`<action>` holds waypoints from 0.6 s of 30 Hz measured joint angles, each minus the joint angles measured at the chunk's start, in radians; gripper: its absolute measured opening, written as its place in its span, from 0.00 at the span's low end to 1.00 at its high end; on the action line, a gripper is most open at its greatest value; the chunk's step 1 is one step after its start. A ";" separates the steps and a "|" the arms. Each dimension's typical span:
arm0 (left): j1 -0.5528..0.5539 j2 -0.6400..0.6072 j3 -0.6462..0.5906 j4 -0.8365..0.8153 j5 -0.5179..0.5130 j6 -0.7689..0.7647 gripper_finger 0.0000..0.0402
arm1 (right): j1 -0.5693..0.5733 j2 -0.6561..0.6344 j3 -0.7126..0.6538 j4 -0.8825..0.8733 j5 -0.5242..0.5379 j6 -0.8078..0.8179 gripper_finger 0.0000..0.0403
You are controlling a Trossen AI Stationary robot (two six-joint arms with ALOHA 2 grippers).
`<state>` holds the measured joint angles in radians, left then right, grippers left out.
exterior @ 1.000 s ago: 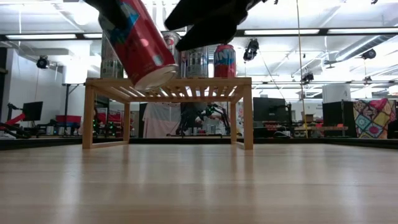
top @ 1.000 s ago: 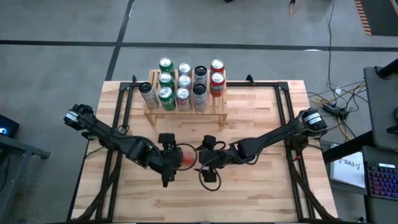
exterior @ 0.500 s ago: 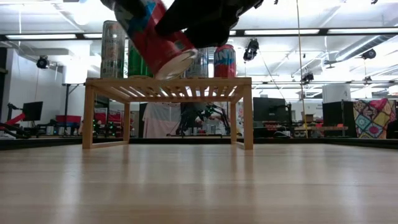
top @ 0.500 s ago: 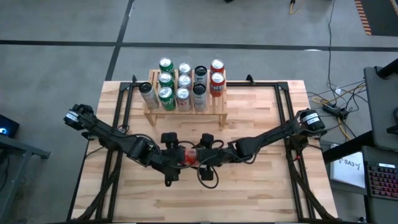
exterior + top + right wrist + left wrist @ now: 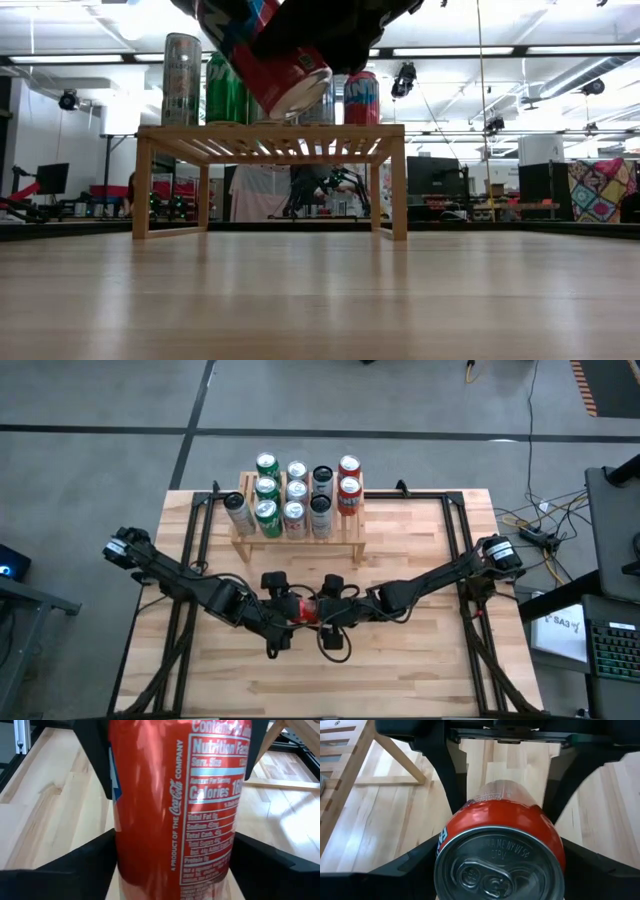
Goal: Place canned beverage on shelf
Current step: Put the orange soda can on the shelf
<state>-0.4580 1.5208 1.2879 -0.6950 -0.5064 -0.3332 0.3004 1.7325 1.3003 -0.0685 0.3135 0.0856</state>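
A red can [image 5: 303, 610] hangs tilted over the table's middle, its base [image 5: 300, 92] lowest. My left gripper [image 5: 291, 610] is shut on it. My right gripper [image 5: 318, 611] faces it from the right, and its fingers [image 5: 85, 865] stand on either side of the can's lower half. The shelf [image 5: 270, 140] stands at the table's far edge on its short legs. Several cans [image 5: 295, 490] stand upright on its slatted top. My left gripper pinches the can's side wall near its top end [image 5: 445, 845] between its two fingers. They come from the table's left, slanting down, along the can's upper part. The can is lifted clear and tilted, its tab end toward my left wrist. My right gripper's fingers flank the label [image 5: 175, 845]; I cannot tell whether they touch it.
Black frame rails [image 5: 190, 550] run along both sides of the plank tabletop [image 5: 420, 670]. One can [image 5: 237, 512] stands at the shelf's left end. Bare wood lies between the arms and the shelf, and toward the near edge.
My left gripper has tipped upward. The can's base has swung up and toward my right gripper, so the can now sits farther in between the right fingers. The can stays clear of the table.
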 joint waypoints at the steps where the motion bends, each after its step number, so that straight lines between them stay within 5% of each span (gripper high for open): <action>1: 0.000 0.000 0.000 0.001 0.001 0.002 0.73 | 0.000 0.000 0.000 0.000 0.001 0.000 0.81; 8: 0.000 0.000 0.000 0.005 0.002 0.009 0.74 | -0.002 0.000 0.000 -0.001 0.000 0.001 0.69; 13: 0.000 -0.002 0.004 0.029 -0.008 0.019 0.95 | -0.002 0.001 -0.002 -0.015 -0.004 -0.002 0.70; 18: 0.000 -0.003 0.003 0.019 -0.005 0.047 0.89 | -0.007 -0.006 -0.003 -0.072 -0.001 -0.019 0.72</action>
<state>-0.4583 1.5180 1.2912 -0.6763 -0.5117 -0.2862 0.2937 1.7264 1.2976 -0.1401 0.3122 0.0669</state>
